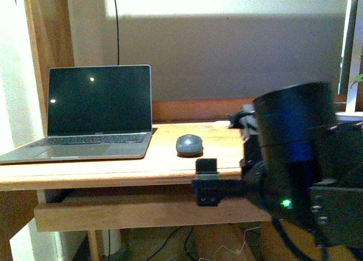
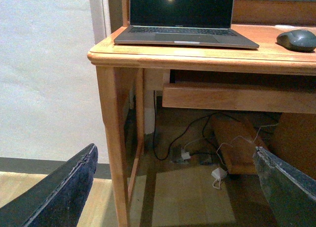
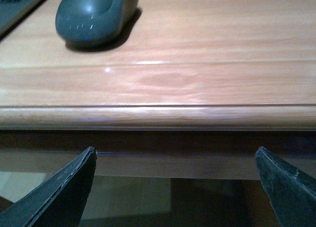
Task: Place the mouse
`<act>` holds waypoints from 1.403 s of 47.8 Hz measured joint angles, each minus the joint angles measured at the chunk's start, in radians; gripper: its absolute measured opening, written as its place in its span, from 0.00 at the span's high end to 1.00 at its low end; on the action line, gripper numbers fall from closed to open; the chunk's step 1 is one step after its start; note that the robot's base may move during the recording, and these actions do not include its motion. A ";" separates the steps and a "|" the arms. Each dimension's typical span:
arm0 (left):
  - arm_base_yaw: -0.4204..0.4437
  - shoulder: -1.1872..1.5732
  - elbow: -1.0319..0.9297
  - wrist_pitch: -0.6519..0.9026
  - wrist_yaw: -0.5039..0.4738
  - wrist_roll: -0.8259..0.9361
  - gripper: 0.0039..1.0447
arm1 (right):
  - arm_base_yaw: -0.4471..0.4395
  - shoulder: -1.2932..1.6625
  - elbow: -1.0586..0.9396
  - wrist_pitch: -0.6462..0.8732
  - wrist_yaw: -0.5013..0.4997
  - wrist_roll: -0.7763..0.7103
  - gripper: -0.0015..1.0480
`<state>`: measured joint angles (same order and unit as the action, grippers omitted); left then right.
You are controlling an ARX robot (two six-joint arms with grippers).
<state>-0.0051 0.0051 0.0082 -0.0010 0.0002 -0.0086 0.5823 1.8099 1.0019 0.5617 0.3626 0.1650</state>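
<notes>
The mouse (image 1: pixel 189 144) sits flat on the wooden bench (image 1: pixel 113 167), approx. centre of the front view, just right of the open laptop (image 1: pixel 91 116) and apart from it. Nothing holds it. In the right wrist view we see the mouse (image 3: pixel 95 16) at upper left of the frame, on the bench top (image 3: pixel 197 84) a bit back from the front edge.

The right pincer (image 3: pixel 173 187) hangs below and in front of that edge, its two dark fingers (image 3: pixel 61 195) spread wide apart w/ nothing between them; the mouse lies above and beyond it, off toward the left finger's side, no contact. In the front view we see the right arm (image 1: pixel 300 159) filling the lower right of the frame, w/ the pincer (image 1: pixel 207 184) at the bench's front edge, just below the mouse.

The left pincer (image 2: pixel 173 187) is also spread open and empty, low down near the bench leg (image 2: pixel 116 148). In its view the mouse (image 2: pixel 296 39) is at the far upper right, well apart from it, w/ the laptop (image 2: pixel 182 19) at top centre. Cables (image 2: pixel 197 148) lie on the floor (image 2: pixel 187 197) under the bench.
</notes>
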 joint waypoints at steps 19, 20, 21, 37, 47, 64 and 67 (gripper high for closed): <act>0.000 0.000 0.000 0.000 0.000 0.000 0.07 | -0.063 -0.578 -0.422 -0.051 0.009 0.114 0.07; 0.000 0.000 0.000 0.000 0.000 0.000 0.07 | -0.063 -0.607 -0.441 -0.061 0.014 0.114 0.07; 0.000 0.000 0.000 0.000 0.000 0.000 0.07 | -0.062 -0.636 -0.459 -0.071 0.019 0.113 0.07; 0.000 0.000 0.000 0.000 0.000 0.000 0.07 | 0.114 -1.103 -0.703 -0.282 0.239 0.119 0.07; 0.000 0.000 0.000 0.000 0.000 0.000 0.07 | 0.208 -1.380 -0.792 -0.437 0.396 0.142 0.13; 0.000 0.000 0.000 0.000 0.000 0.000 0.07 | -0.272 -1.720 -0.957 -0.520 -0.068 -0.145 0.78; 0.000 0.000 0.000 0.000 0.000 0.000 0.07 | -0.312 -1.741 -0.967 -0.526 -0.107 -0.151 0.88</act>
<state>-0.0051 0.0051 0.0082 -0.0010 0.0002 -0.0086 0.2699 0.0692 0.0353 0.0353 0.2554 0.0135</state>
